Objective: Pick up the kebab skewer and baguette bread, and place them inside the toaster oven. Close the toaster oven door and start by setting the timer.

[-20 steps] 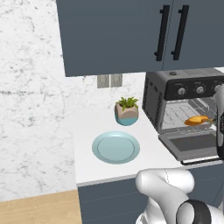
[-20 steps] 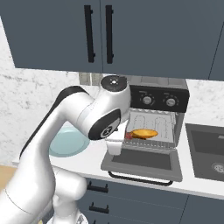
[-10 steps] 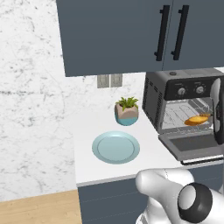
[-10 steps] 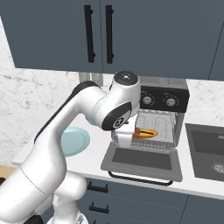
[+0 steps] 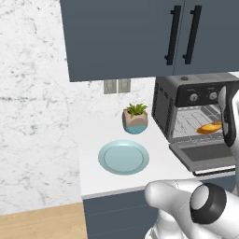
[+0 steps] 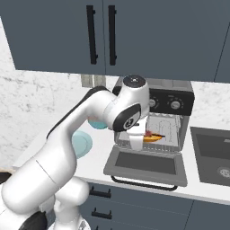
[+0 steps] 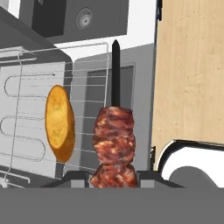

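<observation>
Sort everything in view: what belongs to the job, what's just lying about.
Job: kebab skewer, held in the shut gripper; baguette bread on the rack; toaster oven; toaster oven door, open.
Lying about: plate; potted plant; sink.

Both base views look down from behind the arm (left and right), sharing the toaster oven. The hand view sits close, facing its rack beyond the pincer.

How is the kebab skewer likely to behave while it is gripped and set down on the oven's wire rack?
The kebab skewer probably stays stiff: its thin dark stick runs straight past the meat. The lumpy chunks between the end effector fingers should resist slipping. Set on the toaster oven rack beside the baguette bread, it might roll a little, though the uneven meat likely checks that.
</observation>
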You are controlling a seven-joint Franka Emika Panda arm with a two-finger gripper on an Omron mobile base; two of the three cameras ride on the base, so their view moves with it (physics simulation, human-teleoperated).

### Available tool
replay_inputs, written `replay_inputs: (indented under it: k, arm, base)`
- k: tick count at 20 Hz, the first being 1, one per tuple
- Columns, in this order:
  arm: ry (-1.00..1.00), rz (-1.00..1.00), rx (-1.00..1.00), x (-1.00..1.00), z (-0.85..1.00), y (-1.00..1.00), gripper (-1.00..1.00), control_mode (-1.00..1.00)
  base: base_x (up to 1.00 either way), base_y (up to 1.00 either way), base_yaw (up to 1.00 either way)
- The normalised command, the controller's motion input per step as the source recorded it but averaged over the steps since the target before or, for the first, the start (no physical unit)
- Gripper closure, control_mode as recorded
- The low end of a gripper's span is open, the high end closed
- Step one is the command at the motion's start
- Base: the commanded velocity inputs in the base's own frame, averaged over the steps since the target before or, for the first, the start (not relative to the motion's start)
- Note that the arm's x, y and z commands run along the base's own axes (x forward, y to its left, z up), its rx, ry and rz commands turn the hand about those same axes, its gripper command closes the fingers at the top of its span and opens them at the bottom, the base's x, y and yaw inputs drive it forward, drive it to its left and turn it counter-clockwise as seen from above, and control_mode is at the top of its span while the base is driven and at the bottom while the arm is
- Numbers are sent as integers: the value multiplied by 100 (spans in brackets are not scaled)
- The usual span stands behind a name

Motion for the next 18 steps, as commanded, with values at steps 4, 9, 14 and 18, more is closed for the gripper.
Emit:
replay_inputs:
  k: [4,9,14,18]
  arm:
    - [1,-1,-3,18,-13,-26,100,-100]
    - [0,0,-4,31,-15,-11,100,-100]
    - [0,0,-1,43,-17,0,100,-100]
    - [4,0,0,30,-12,0,100,-100]
  base:
    - [0,0,0]
    - [0,0,0]
    - [0,0,0]
    - [0,0,0]
